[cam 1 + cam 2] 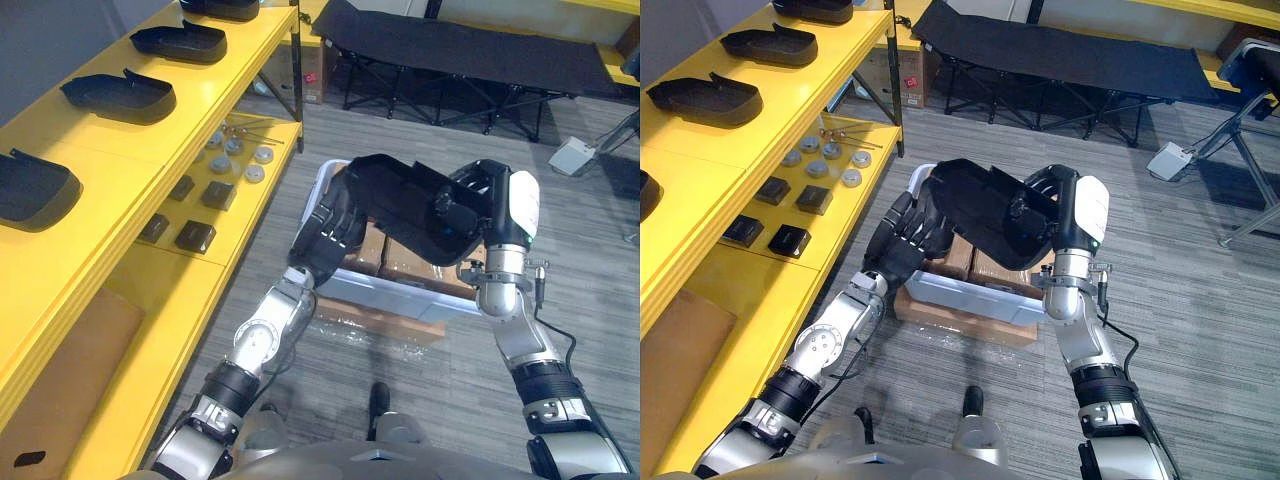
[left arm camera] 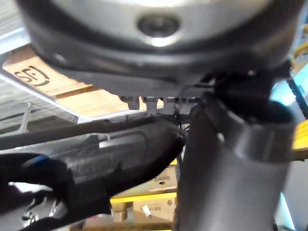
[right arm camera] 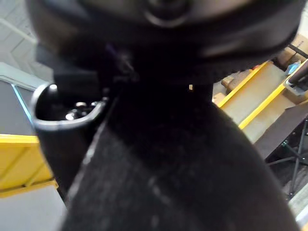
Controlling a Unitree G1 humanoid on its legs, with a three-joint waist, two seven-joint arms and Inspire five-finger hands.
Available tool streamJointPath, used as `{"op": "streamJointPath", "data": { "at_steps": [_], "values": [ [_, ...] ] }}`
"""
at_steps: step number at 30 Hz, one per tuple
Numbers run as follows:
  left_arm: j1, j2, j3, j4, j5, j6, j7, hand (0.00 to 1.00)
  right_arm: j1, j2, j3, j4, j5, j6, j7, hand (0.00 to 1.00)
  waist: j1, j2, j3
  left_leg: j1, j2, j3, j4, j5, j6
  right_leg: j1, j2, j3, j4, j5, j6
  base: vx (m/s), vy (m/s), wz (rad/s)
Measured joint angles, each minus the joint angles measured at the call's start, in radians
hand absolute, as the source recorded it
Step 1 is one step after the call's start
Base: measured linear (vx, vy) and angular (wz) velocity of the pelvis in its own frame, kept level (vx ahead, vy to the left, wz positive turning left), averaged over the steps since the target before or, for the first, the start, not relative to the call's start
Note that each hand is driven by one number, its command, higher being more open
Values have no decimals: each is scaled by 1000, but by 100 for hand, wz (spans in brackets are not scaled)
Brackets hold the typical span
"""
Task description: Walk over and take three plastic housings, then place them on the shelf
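- The robot is holding one black housing (image 1: 405, 200) in the middle of the frame, hanging in the air above a pale bin (image 1: 400, 292) of cardboard boxes (image 1: 365, 250) on the floor.
- The left hand (image 1: 325, 235) is at the housing's left end with open fingers. The right hand (image 1: 470, 215) is hooking its fingers into the hollow at the right end. Only the right hand is clamped on the piece.
- The shelf (image 1: 200, 90) is running up the left side of the frame, with other housings (image 1: 120, 95) lying in a row on its top board.
- Risk: only the right hand is gripping the housing, at one end. If the right arm is moving too fast during the turn to the left, the shell is likely to twist and slip down into the bin.
- Risk: the housing is wide. Swinging it low is likely to knock its end against the shelf's edge or sweep the small parts (image 1: 195, 235) on the lower board.
- Risk: free spots on the top board are lying between the pieces already set there. A careless set-down is likely to push a neighbour or leave the shell overhanging the edge.
- Risk: stepping left with the bin right in front may be catching it.
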Motion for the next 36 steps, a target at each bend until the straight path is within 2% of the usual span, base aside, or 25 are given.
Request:
{"op": "streamJointPath", "data": {
  "at_steps": [4, 7, 13, 17, 21, 26, 34, 35, 36],
  "values": [
    [-2, -18, 3, 31, 6, 5, 44, 100, 4, 9, 37, -9, -46, -40, -3, 0, -2, 0, 0, 1, 0, -1, 0, 0, 0, 2, 0, -1, 0, 0, 0, 0, 0, 0],
    [-12, -28, 2, 45, 17, 21, 61, 100, 10, 10, 67, -21, -78, -40, -3, 0, 0, -1, 0, 3, 0, -2, -1, 0, 0, 5, 0, -1, 0, 0, 0, 0, 0, 0],
    [-20, -35, 4, 52, 173, 43, 117, 100, 11, 37, 80, -24, -79, -40, -35, 0, 2, -11, -7, 10, -1, -2, -3, 0, 0, 12, 0, 0, 0, 0, 0, 0, 0, 0],
    [-20, -35, 4, 61, 170, 65, 118, 100, 13, 37, 80, -48, -76, -40, -40, 0, 2, -17, -11, 16, -1, -1, -5, 0, 0, 15, 0, 0, 0, 0, 0, 0, 0, 0],
    [-20, -36, 1, 66, 128, 86, 68, 100, 21, 37, 83, -82, -75, -60, -38, 0, -1, -18, -12, 18, -1, -1, -14, 2, 0, 13, 0, 0, -1, -1, -1, 0, 0, 0],
    [-23, -37, -24, 66, 41, 74, -8, 100, 38, 37, 108, -81, -67, -64, -22, 0, -12, -16, -14, 18, -2, 1, -16, 2, 0, 11, -1, 0, -1, -1, 0, 0, 0, 0],
    [-29, -43, -43, 66, -87, -23, -74, 100, 71, 69, 134, -73, -17, -64, -23, 0, -14, -11, -18, 19, -2, 2, -17, 2, 0, 11, -2, -1, -1, -1, 0, 0, 0, 0],
    [-29, -43, -52, 66, -113, -38, -80, 0, 76, 78, 133, -70, -14, -64, -29, 0, -14, -10, -19, 19, -2, 2, -17, 2, 0, 11, -2, -1, -1, -1, 0, 0, 0, 0],
    [-29, -43, -55, 66, -119, -45, -83, 0, 80, 81, 134, -70, -9, -64, -32, 0, -14, -10, -19, 19, -2, 2, -18, 2, 0, 11, -2, -1, -1, -1, 0, 0, 0, 0]
  ]
}}
